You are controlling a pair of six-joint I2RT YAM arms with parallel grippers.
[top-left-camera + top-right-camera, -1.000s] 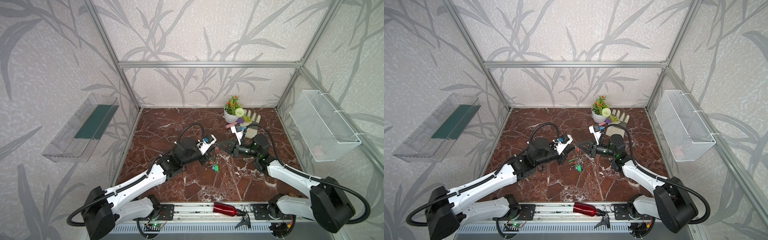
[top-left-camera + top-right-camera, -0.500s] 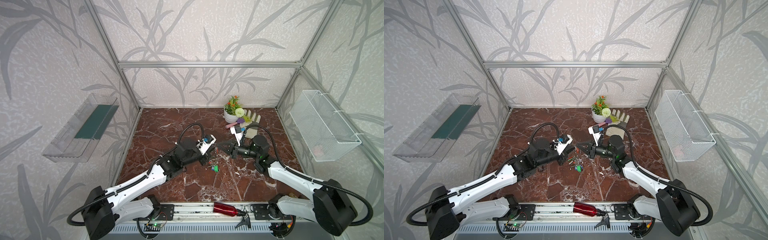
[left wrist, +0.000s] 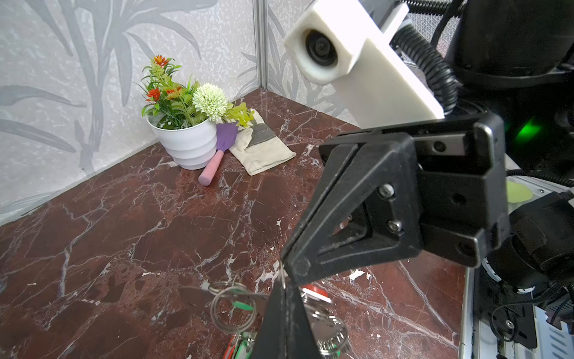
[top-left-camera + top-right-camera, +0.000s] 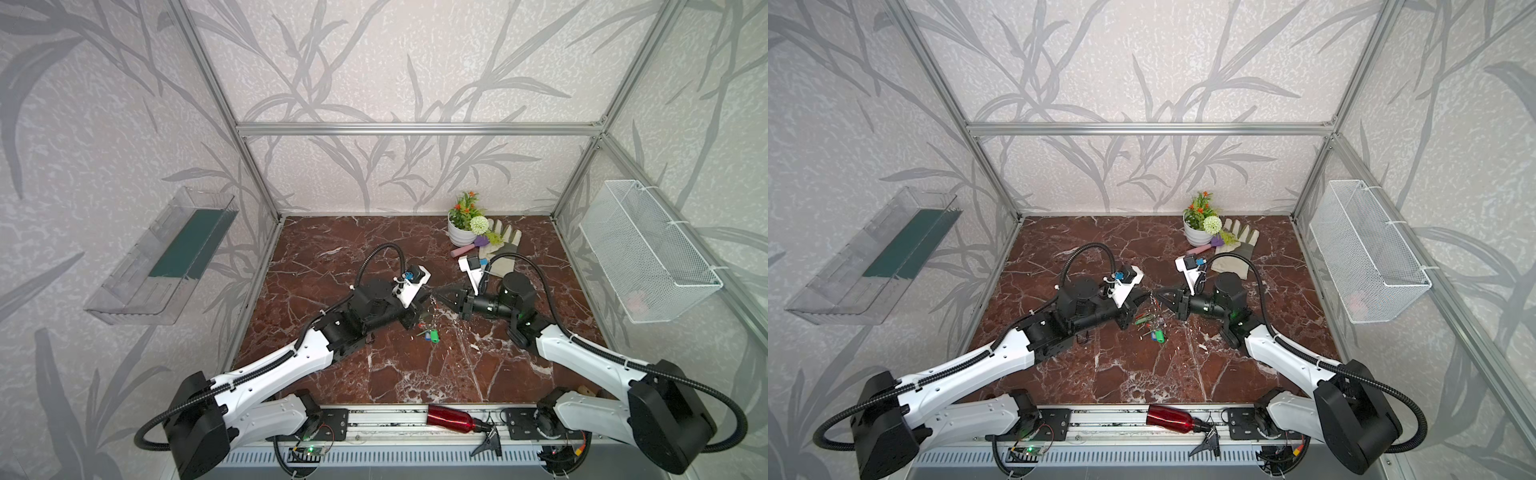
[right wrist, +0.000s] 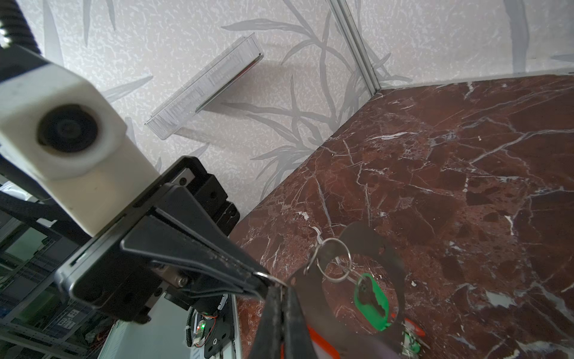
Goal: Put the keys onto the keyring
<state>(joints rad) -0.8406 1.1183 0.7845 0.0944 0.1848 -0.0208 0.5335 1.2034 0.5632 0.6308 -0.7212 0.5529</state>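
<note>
Both top views show me the whole cell from high over the arm bases, looking down and back. My left wrist camera sits close behind the left gripper (image 3: 284,298), facing the right gripper (image 3: 292,269) and the flowerpot (image 3: 189,146) beyond. The right wrist camera looks the opposite way, toward the clear wall shelf (image 5: 202,90). Both wrist views share the keyring (image 5: 397,273) at the tips.

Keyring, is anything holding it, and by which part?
By a split ring at the keyring edge, pinched by left gripper and right gripper; exact contact unclear.
</note>
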